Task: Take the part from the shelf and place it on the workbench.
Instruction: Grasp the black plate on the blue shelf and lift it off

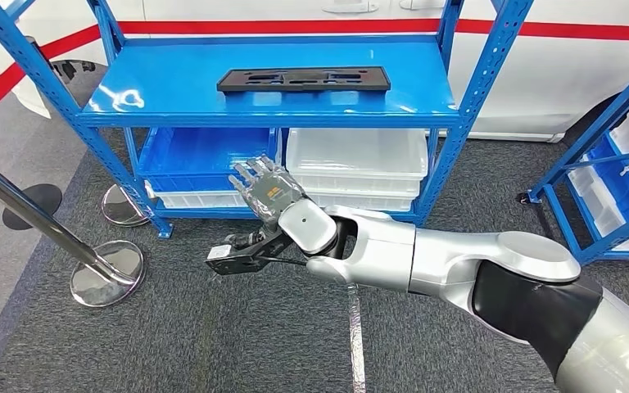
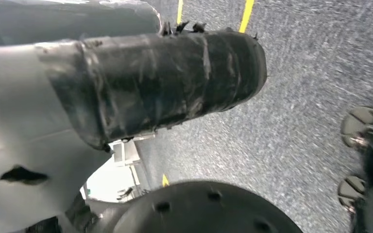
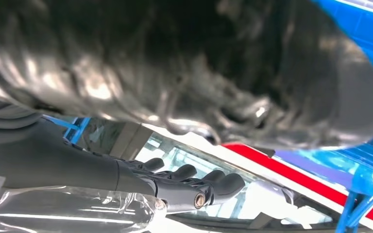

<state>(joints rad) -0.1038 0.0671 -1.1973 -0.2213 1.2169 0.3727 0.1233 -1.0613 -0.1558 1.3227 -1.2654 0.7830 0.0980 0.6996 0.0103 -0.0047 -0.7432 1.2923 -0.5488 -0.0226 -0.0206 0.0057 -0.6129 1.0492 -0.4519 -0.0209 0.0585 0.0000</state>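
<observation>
The part (image 1: 304, 79), a flat black plate with cut-outs, lies lengthwise on the top board of the blue shelf (image 1: 123, 117), near the middle of that board and slightly toward its back; nothing touches it; the right hand (image 1: 266, 190) is raised in front of the shelf, below the level of the top board and well apart from the part, with its fingers (image 1: 247, 174) spread and pointing up toward the shelf, released and holding nothing; the silver right arm (image 1: 426, 258) reaches in from the lower right, and a small black camera unit (image 1: 233, 255) juts from the wrist; in the right wrist view the dark fingers (image 3: 209, 182) lie stretched out side by side, free of any load, with blue shelf framing (image 3: 357, 170) and a red stripe (image 3: 291, 167) beyond them; behind the hand, on the lower level of the shelf, a blue bin (image 1: 196, 155) sits to the left and stacked white bins (image 1: 356, 160) to the right; round metal bases (image 1: 106, 274) of barrier posts stand on the grey carpet (image 1: 213, 344) to the left; a second blue shelf (image 1: 614, 164) with white bins stands at the right edge; the left wrist view looks down at grey carpet with yellow lines (image 2: 246, 14); I cannot tell how the left hand is held
</observation>
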